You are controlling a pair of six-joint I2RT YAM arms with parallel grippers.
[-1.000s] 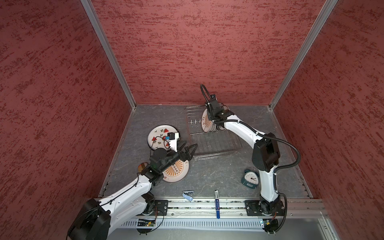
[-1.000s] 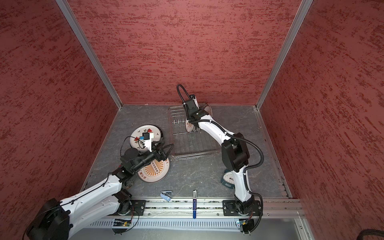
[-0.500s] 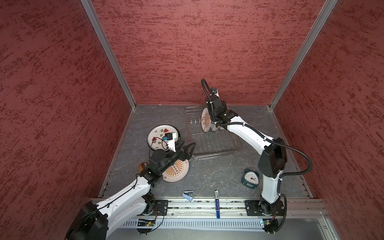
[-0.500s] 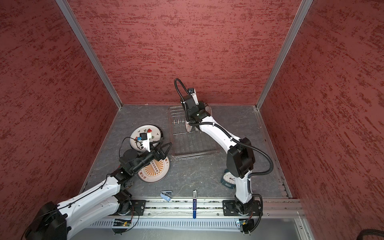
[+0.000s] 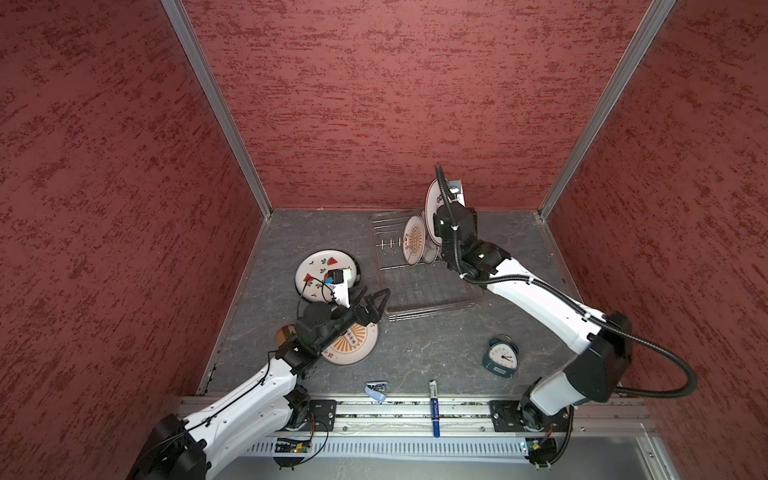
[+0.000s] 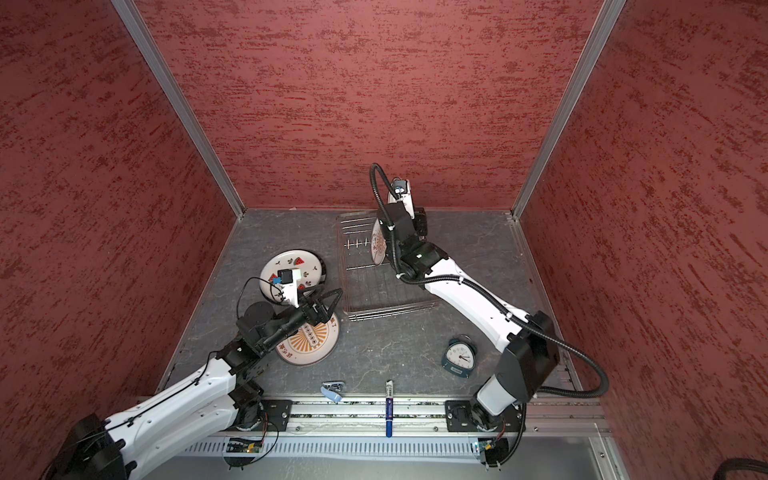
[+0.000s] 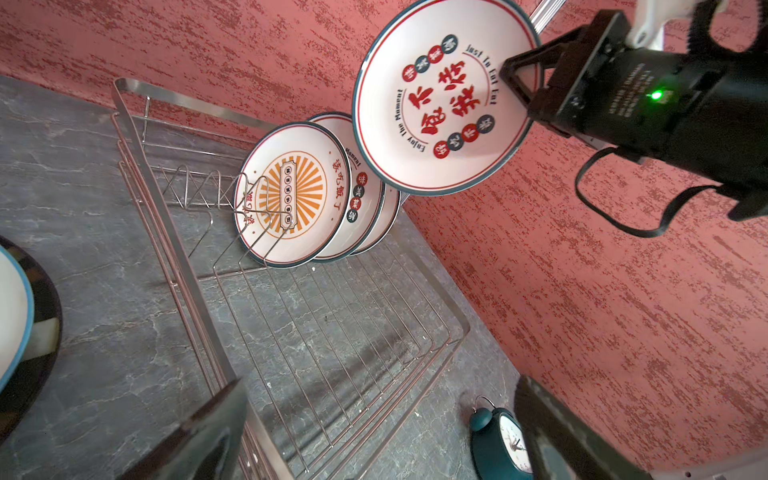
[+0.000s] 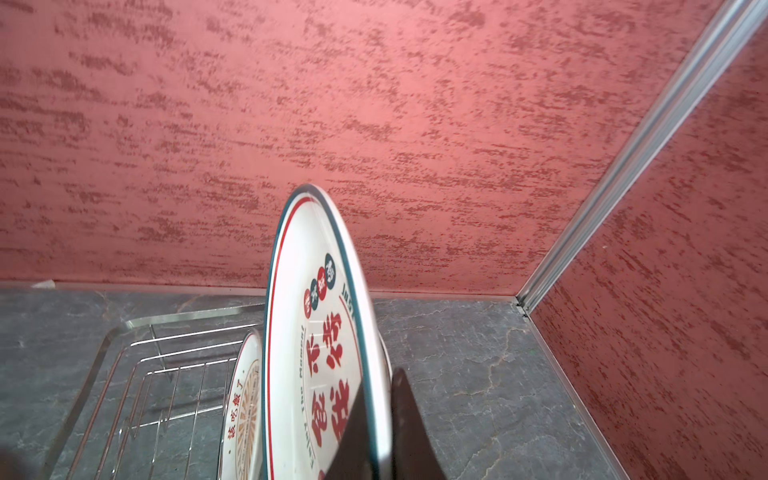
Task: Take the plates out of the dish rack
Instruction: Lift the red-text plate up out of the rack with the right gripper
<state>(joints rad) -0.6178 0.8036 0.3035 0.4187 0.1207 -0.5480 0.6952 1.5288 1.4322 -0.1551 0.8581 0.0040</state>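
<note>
White round red-lettered ceramic plate, rim pinched by the right gripper, should clear the silver wire dish rack before turning

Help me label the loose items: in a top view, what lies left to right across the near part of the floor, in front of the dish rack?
sunburst plate → small blue object → marker pen → teal alarm clock

Lab-style robot test cell: boxed in by red textured wall panels, aluminium corner posts, slotted mounting rail along the front.
</note>
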